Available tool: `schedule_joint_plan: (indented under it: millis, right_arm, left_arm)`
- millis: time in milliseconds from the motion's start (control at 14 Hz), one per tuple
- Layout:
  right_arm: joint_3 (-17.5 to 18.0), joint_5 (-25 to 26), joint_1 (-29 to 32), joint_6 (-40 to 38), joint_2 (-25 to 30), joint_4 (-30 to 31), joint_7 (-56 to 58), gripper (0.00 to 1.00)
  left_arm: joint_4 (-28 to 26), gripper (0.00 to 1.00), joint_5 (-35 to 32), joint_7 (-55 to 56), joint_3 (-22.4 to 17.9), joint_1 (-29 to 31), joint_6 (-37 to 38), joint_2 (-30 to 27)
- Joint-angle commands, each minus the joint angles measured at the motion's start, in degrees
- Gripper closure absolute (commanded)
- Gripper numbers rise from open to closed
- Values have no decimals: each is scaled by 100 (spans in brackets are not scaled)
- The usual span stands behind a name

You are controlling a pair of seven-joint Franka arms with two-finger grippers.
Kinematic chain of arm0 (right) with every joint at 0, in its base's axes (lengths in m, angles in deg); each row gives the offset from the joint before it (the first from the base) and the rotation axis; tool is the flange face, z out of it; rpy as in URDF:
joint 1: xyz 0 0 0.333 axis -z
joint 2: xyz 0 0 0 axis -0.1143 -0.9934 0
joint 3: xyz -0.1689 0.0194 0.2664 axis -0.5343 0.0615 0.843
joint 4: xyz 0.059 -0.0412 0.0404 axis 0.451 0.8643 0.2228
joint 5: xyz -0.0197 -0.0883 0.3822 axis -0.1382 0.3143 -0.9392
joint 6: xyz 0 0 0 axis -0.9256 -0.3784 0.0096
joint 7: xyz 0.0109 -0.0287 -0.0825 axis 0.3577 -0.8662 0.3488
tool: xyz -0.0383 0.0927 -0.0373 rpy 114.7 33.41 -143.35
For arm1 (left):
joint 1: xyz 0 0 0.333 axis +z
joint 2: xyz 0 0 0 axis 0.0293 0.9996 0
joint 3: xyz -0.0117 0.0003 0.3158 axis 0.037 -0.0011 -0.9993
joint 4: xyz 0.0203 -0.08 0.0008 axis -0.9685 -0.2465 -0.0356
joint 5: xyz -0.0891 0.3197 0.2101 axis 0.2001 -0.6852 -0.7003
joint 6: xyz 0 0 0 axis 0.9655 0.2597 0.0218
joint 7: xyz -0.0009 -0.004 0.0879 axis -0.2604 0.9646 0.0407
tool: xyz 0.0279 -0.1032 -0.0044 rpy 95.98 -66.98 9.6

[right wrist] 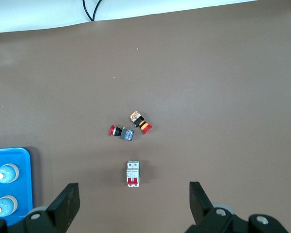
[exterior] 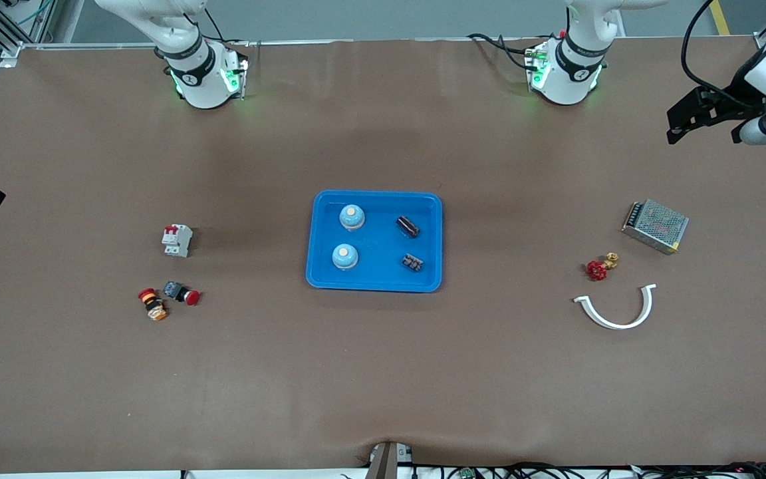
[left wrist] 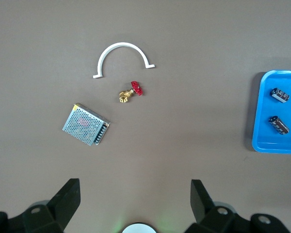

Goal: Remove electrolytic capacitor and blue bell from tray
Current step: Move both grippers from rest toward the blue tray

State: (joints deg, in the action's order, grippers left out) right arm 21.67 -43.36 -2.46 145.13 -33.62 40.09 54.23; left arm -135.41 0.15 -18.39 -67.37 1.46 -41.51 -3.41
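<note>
Both arms wait, raised and drawn out to their own ends of the table. The left gripper [left wrist: 133, 194] and the right gripper [right wrist: 134, 194] point down, jaws spread wide, holding nothing.

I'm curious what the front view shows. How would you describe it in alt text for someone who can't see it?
A blue tray sits mid-table holding two blue bells and two dark capacitors. Toward the right arm's end lie a circuit breaker and two push buttons; toward the left arm's end, a metal power supply, a red-handled valve and a white curved bracket.

Two bells [exterior: 348, 236] and two capacitors [exterior: 409, 244] lie in the tray [exterior: 374, 283].
</note>
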Motion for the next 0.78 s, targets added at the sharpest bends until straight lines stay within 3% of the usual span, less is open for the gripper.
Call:
schedule_joint_plan:
  millis: [0,499,713]
  right_arm:
    - [34,76,20,-44,-67,-122,43,0]
    - [34,76,20,-44,-67,-122,43,0]
    - [34,76,29,-44,-67,-122,51,0]
  left_arm:
    - [83,0,-89,-76,17,13,102,-1]
    - [57,0,-28,11,35,-66,102,122]
    - [39,0,-10,239,324,-197,67,455]
